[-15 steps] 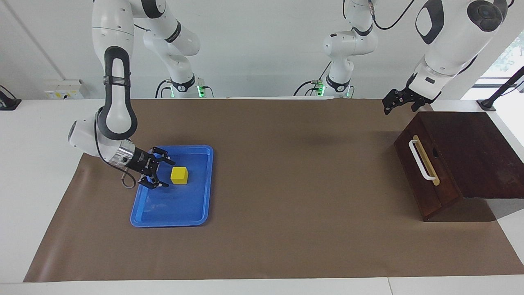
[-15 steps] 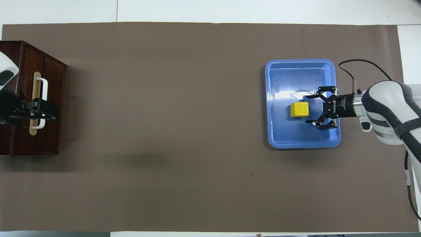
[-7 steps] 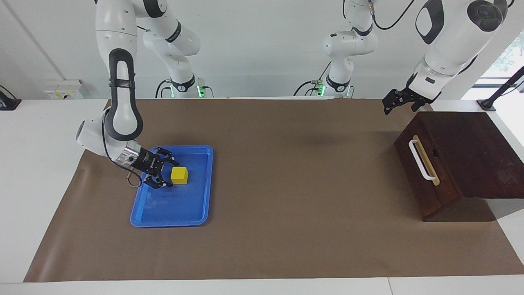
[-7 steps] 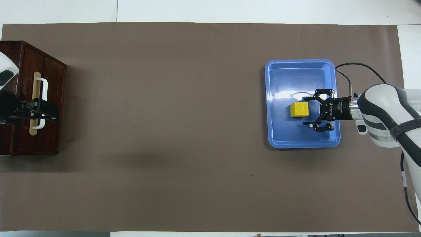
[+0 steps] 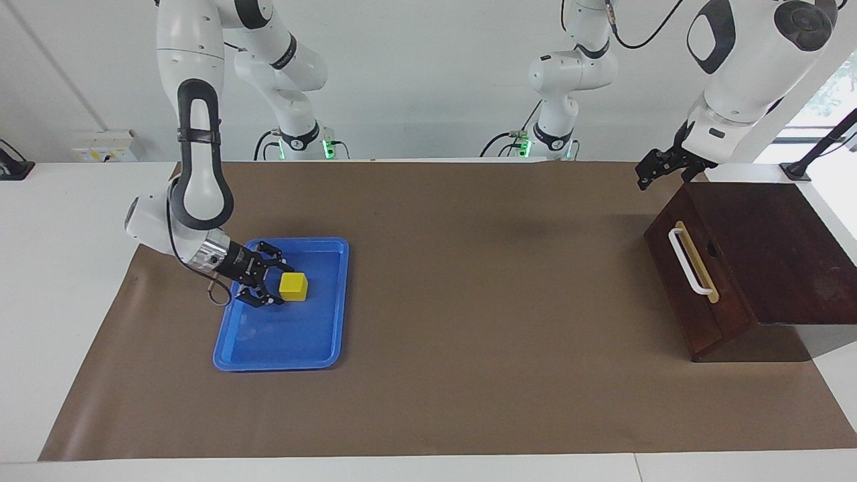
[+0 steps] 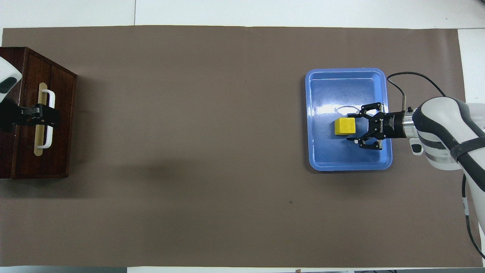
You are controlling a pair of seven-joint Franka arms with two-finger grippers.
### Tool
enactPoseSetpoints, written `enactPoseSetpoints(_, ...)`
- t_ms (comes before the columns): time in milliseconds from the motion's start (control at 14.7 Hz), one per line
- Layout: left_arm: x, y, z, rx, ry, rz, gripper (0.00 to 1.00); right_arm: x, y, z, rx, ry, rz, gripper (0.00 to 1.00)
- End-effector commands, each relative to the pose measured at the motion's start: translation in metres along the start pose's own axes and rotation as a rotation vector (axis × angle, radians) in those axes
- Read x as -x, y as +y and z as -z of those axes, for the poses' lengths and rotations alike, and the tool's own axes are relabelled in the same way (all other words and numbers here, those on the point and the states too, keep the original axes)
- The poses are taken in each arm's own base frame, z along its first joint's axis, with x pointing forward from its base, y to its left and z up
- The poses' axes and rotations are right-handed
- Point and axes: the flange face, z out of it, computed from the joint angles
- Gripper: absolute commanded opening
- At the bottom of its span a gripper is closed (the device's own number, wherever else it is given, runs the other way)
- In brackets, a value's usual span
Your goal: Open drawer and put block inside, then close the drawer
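White arms (image 5: 194,60), black pincers (image 6: 354,126)

White room, papered work table

We list a white table (image 5: 60,221) under a brown paper sheet (image 5: 469,348), a plain white wall (image 5: 415,73), a socket box (image 5: 107,146), and a daylit window (image 5: 830,94).

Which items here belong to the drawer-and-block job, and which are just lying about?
Part of the job:
- drawer, closed
- block, in the tray
- right hand, open beside the block
- left hand, up over the drawer box's corner

Just there:
- blue tray
- brown table cover
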Motion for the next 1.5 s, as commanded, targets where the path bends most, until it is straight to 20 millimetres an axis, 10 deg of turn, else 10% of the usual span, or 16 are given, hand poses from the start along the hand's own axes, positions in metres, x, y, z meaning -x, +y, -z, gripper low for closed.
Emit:
enactPoseSetpoints(0, -0.005, 0.023, -0.043, -0.143, 0.043, -0.086, 1.0, 0.002, 0.006, 0.004, -0.029, -0.011, 0.01, 0.57)
enactPoseSetpoints(205, -0.025, 0.082, -0.097, -0.351, 0.049, -0.301, 1.0, 0.002, 0.006, 0.004, -0.027, -0.013, 0.011, 0.01)
enactPoseSetpoints(818, -0.029, 0.048, -0.155, -0.382, 0.1, -0.361, 1.0, 0.051, -0.03, 0.038, -0.022, -0.052, 0.039, 0.0)
enactPoseSetpoints(1432, -0.032, 0.066, -0.186, -0.351, 0.107, -0.284, 1.0, 0.218, -0.029, -0.029, 0.088, -0.023, 0.02, 0.0)
